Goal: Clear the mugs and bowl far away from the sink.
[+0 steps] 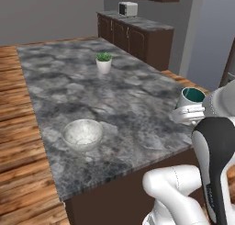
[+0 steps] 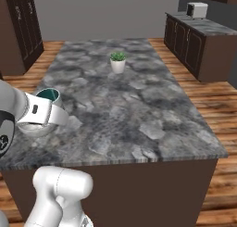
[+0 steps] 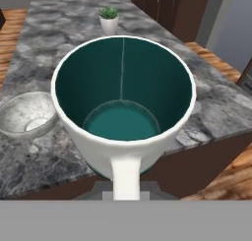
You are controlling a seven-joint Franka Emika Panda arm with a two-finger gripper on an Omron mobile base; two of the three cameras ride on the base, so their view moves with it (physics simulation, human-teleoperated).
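The claw (image 3: 124,195) is shut tight on the handle of the white mug (image 3: 123,105), the one that is dark teal inside. The mug is up in the air, above the near edge of the grey stone counter (image 1: 137,95). It sits almost straight up, with its open mouth facing the hand camera, and it looks empty. The bowl (image 1: 82,135) rests on the counter near the front edge, to the left of the mug in the left base view, and apart from it. A small plant pot (image 1: 103,63) stands farther back, near the middle of the counter. The job now, I think, is to set the mug down on the counter. To do it well, the arm should keep the mug straight so it does not tip. It should go to a bare spot well in from the edge, not right at the rim where the mug could fall to the wood floor (image 1: 18,141). It should stay clear of the bowl so the two do not bump. It should come down slowly until the bottom of the mug sits flat on the stone. Only then should the claw let go.
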